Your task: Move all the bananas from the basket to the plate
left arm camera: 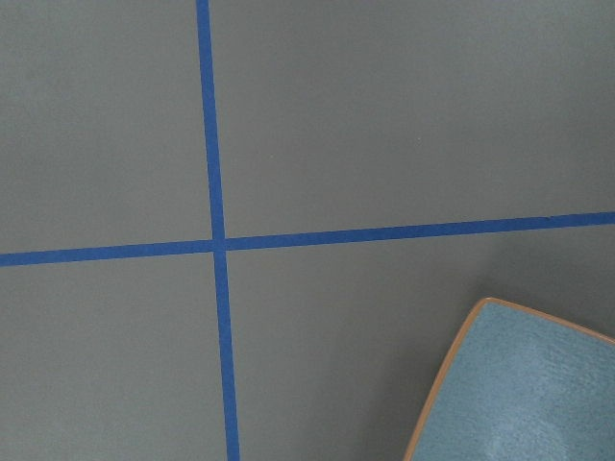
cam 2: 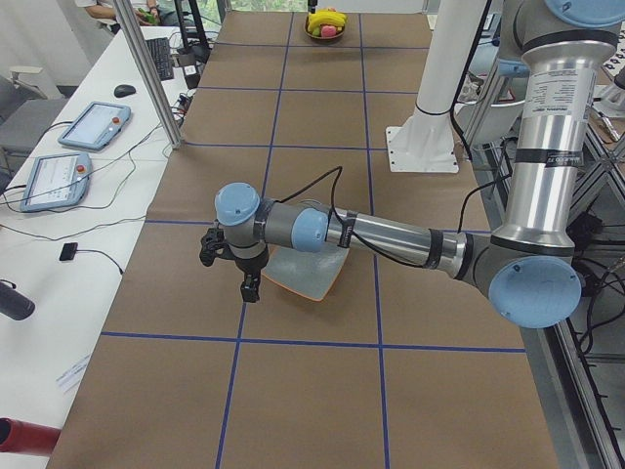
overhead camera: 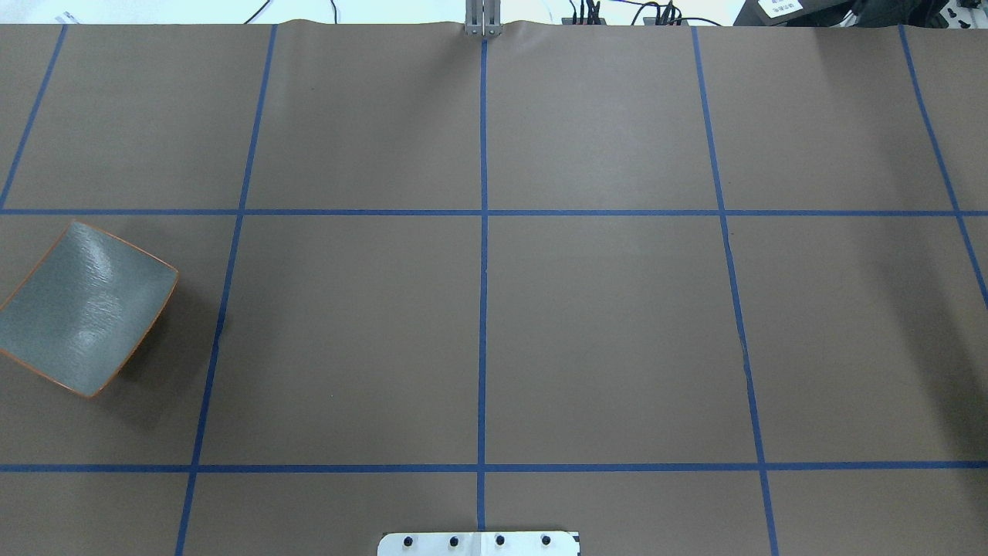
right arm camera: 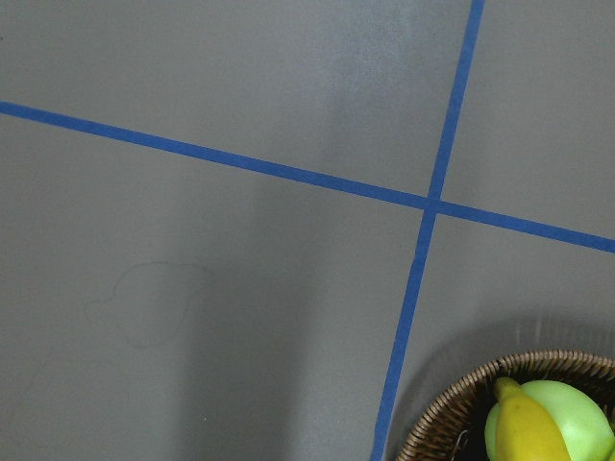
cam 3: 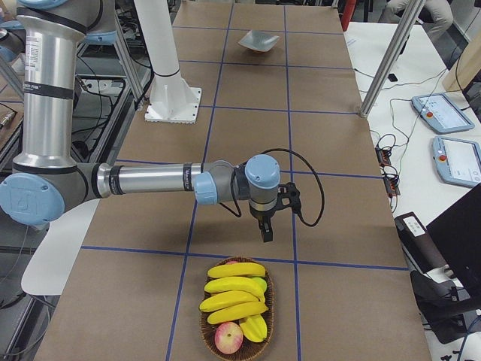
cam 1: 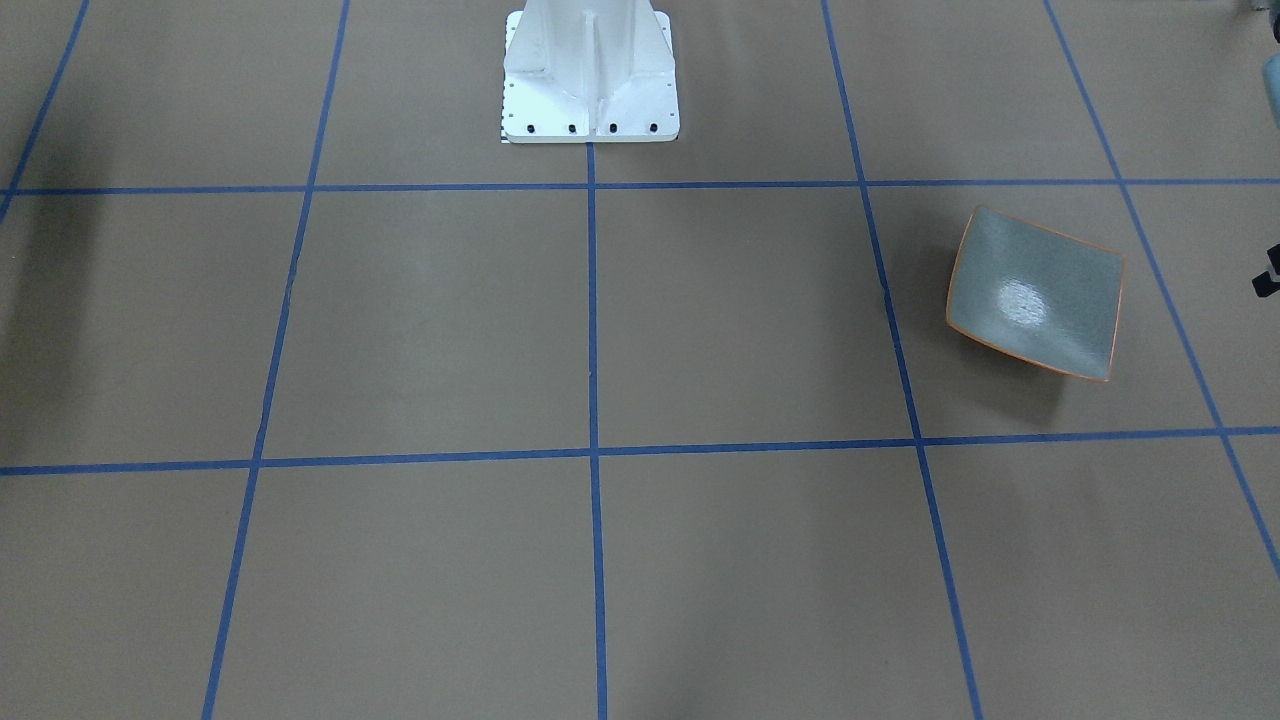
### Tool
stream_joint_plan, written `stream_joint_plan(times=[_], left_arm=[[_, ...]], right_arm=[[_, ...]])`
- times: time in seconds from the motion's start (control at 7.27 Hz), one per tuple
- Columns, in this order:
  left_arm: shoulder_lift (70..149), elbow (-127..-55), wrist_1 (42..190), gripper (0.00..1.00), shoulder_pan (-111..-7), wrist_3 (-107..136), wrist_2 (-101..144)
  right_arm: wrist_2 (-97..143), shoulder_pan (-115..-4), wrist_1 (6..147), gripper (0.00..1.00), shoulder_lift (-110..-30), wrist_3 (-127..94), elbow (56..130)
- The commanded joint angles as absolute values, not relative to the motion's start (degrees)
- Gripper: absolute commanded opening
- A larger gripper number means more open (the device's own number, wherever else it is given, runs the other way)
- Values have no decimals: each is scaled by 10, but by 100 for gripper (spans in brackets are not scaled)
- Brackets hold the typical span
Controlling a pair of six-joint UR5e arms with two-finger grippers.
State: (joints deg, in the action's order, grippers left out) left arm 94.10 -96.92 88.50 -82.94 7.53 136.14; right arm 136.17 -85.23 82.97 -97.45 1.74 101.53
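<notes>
The bananas (cam 3: 234,286) lie side by side in a wicker basket (cam 3: 207,323) at the table end on my right; one banana tip (right arm camera: 524,430) shows in the right wrist view. My right gripper (cam 3: 265,233) hangs just short of the basket, fingers pointing down, and I cannot tell whether it is open or shut. The grey-green plate (overhead camera: 81,309) with its orange rim sits bare at the other end, also seen as the plate (cam 1: 1035,293). My left gripper (cam 2: 250,290) hovers beside the plate (cam 2: 312,277); its state cannot be told.
An apple (cam 3: 228,338) and a green fruit (right arm camera: 567,415) share the basket. The white robot base (cam 1: 590,75) stands at the table's middle edge. Tablets (cam 2: 93,125) and cables lie on the side bench. Blue tape lines grid the brown table.
</notes>
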Motion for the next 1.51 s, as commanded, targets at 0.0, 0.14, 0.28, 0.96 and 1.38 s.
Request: stream_joint_plan(times=[0.0, 0.14, 0.28, 0.96, 1.38], left_arm=[[941, -967, 885, 100, -827, 76, 1361], [941, -966, 884, 100, -826, 76, 1361], [942, -966, 884, 100, -825, 77, 1361], [942, -967, 888, 100, -825, 79, 1362], [942, -967, 888, 100, -825, 78, 1362]], right_arm=[[1359, -849, 826, 100, -982, 18, 1014], [1356, -849, 824, 100, -984, 16, 1014], [1354, -849, 825, 100, -985, 10, 1014], [1274, -849, 826, 100, -983, 18, 970], [1284, -845, 828, 99, -971, 18, 924]])
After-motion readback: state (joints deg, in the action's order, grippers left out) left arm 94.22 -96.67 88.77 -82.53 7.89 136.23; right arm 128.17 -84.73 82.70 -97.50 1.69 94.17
